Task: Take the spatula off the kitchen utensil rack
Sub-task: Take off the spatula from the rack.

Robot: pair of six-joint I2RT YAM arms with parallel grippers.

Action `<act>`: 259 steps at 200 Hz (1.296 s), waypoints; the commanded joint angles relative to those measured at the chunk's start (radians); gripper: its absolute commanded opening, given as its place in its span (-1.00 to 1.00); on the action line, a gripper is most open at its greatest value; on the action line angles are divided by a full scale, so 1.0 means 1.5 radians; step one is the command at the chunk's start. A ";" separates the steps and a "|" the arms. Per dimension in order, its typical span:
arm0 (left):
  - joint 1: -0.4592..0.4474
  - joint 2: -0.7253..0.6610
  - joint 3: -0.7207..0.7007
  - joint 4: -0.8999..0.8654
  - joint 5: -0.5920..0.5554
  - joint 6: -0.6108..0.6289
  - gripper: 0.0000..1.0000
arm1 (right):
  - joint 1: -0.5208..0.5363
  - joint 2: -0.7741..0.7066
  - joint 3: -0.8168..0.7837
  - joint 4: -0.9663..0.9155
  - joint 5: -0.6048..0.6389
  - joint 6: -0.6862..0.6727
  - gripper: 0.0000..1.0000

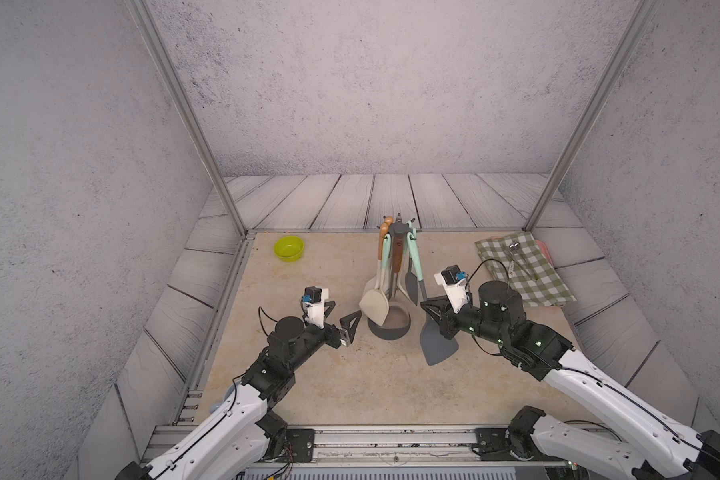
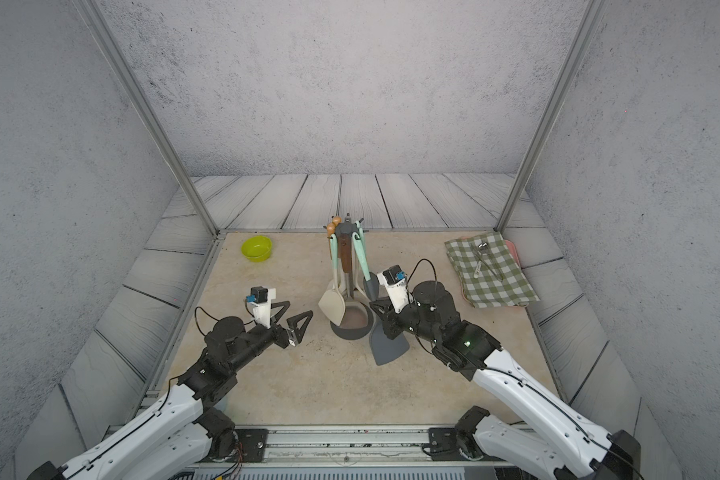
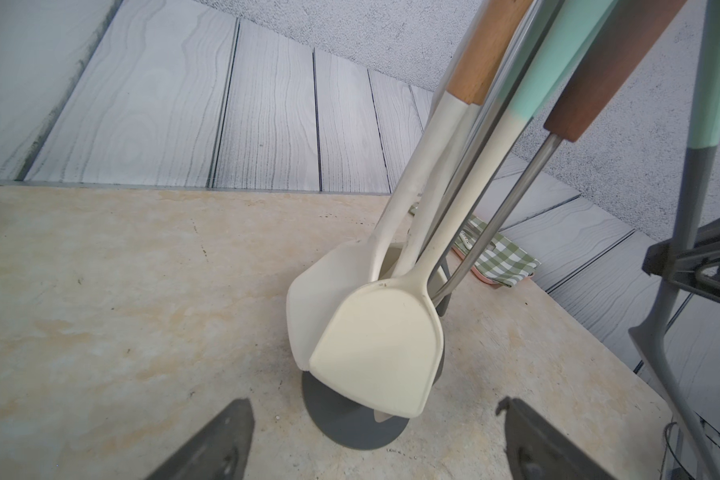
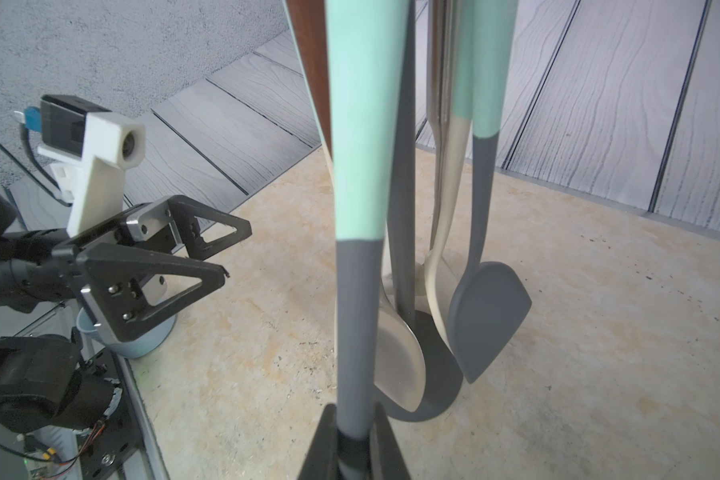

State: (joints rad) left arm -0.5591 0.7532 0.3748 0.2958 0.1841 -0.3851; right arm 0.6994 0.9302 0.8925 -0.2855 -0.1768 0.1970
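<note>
1. Lifting is the step in hand: at the lower edge of the right wrist view, the right tool [image 4: 352, 440] is clamped on the grey neck of the spatula [image 4: 356, 166], just below its mint handle.
2. In both top views the spatula's broad grey blade hangs tilted toward the lower right of centre. Its curled top appears hooked on a prong of the kitchen utensil rack [image 1: 398, 228], which stands mid-frame on the bench [image 1: 350, 395].
3. Suggested technique: raise the handle until its loop clears the prong, then draw it slowly away from the pole. Neighbouring utensils hang close, and the rack could tip.
4. The left tool [image 1: 341, 316], fingers apart and empty, sits left of centre near the rack's base, where it could steady the base.
5. The right wrist view shows the grip itself, with a smaller grey spatula [image 4: 489, 316] behind. Only the top views show the prongs. The left wrist view shows the cream turners [image 3: 375, 345] hanging over the base.
</note>
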 commanded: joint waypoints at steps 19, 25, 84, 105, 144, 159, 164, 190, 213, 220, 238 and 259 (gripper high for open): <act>-0.006 -0.004 -0.001 0.016 0.001 0.003 0.92 | -0.001 -0.044 0.065 0.027 0.011 0.029 -1.00; -0.007 -0.004 -0.003 0.016 -0.001 0.002 0.92 | 0.000 -0.048 0.064 0.032 0.009 0.029 -1.00; -0.008 -0.016 -0.006 0.013 -0.011 0.002 0.92 | 0.000 -0.075 0.099 -0.003 0.016 0.037 -1.00; -0.008 -0.014 -0.003 0.013 -0.004 0.001 0.92 | 0.000 -0.094 0.100 -0.009 0.022 0.039 -1.00; -0.015 -0.056 0.039 -0.036 0.040 -0.041 0.94 | -0.001 -0.099 0.077 -0.006 0.031 0.036 -1.00; -0.023 -0.084 0.070 -0.059 0.049 -0.083 0.99 | 0.000 -0.095 0.062 -0.004 0.035 0.033 -1.00; -0.027 -0.090 0.087 -0.076 0.053 -0.095 0.99 | -0.001 -0.094 0.057 -0.003 0.035 0.033 -1.00; -0.056 -0.080 0.198 -0.165 0.075 -0.157 0.98 | 0.000 -0.093 0.033 0.005 0.027 0.032 -1.00; -0.109 -0.037 0.266 -0.181 0.074 -0.203 0.98 | 0.000 -0.097 0.018 0.013 0.025 0.035 -1.00; -0.128 -0.016 0.290 -0.193 0.065 -0.208 0.98 | -0.001 -0.099 0.015 0.015 0.025 0.034 -1.00; -0.188 0.041 0.349 -0.217 0.038 -0.206 0.98 | -0.001 -0.101 0.011 0.017 0.025 0.035 -1.00; -0.251 0.104 0.408 -0.243 -0.024 -0.190 0.89 | 0.000 -0.100 0.014 0.013 0.019 0.036 -1.00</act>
State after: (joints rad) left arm -0.8581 0.8238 0.9112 0.0219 0.2356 -0.6647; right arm 0.6994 0.7982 0.9062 -0.3382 -0.1505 0.2539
